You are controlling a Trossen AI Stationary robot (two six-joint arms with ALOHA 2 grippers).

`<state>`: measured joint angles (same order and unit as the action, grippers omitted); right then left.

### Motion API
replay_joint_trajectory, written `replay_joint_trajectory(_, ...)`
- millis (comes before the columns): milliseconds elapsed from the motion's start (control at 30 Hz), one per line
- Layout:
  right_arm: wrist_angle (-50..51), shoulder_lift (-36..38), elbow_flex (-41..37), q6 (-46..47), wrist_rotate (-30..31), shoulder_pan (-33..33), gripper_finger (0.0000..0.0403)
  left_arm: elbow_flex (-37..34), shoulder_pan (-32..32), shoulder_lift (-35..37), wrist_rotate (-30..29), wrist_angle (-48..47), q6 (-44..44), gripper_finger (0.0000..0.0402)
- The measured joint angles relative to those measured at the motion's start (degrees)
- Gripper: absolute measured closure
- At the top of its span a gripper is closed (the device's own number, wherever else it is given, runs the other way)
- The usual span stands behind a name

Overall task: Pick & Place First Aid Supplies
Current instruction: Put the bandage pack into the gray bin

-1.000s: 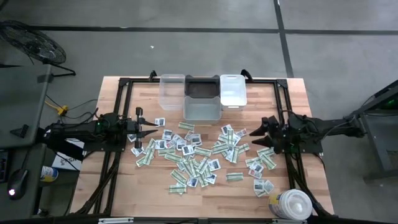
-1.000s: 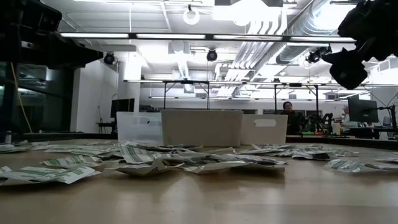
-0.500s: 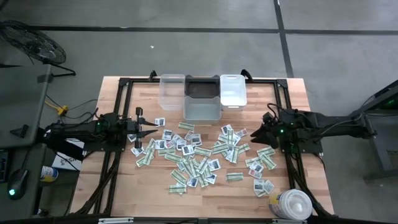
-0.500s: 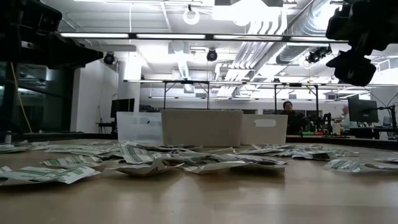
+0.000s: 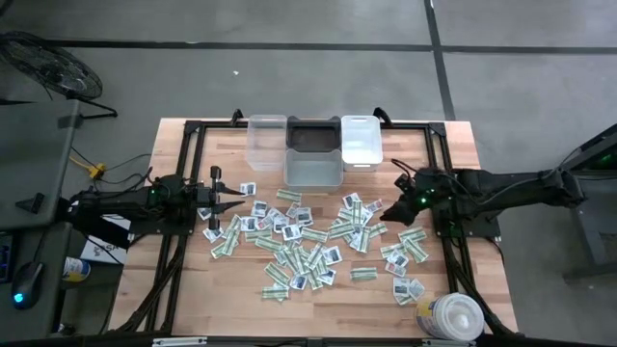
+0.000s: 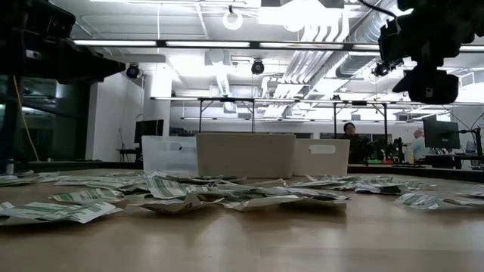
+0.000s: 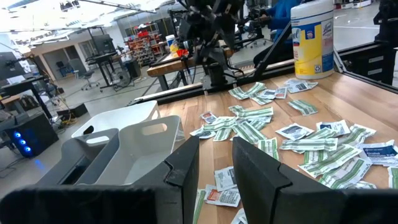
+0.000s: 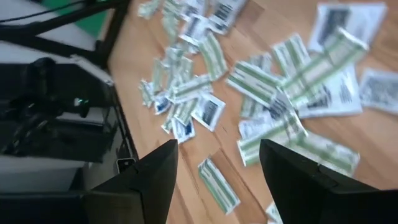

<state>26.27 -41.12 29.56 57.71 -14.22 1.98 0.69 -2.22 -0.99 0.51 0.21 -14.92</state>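
Packets of first aid supplies [image 5: 308,236] lie scattered across the middle of the table [image 5: 463,154], none yet in the bins that we can see. We find the right gripper [image 5: 397,196] raised over the 3 o'clock edge of the scatter, jaws spread wide and empty in its wrist view, with green-and-white strips and squarish white packets directly beneath. The left gripper [image 5: 228,204] sits at the 9 o'clock edge of the pile, fingers [image 7: 186,165] parted by a narrow gap and nothing between them. We judge the step in hand to be the right arm's approach for a first pick. To do it well, we would advise choosing a packet lying alone at the fringe (many overlap), descending squarely, and closing on one edge only, since flat sealed packets offer little to grip against the wood. At 12 o'clock stand the clear bin [image 5: 267,142], the dark bin [image 5: 315,136], the white bin [image 5: 361,141] and a grey bin [image 5: 312,169] just nearer the pile. A round white tub [image 5: 453,318] stands at 5 o'clock, near the right arm's return path. Nothing blocks the way to the bins.
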Motion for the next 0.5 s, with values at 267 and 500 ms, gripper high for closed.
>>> replay_joint_trajectory(267, 10.3, -4.7, 1.9, 10.9, 3.5, 0.0, 0.0183, 0.0, 0.0, 0.0, 0.0, 0.0, 0.0, 0.0305)
replay_joint_trajectory(500, 20.5, -5.0, 1.9, 17.5, 5.0, 0.0, 0.0183, 0.0, 0.0, 0.0, 0.0, 0.0, 0.0, 0.0305)
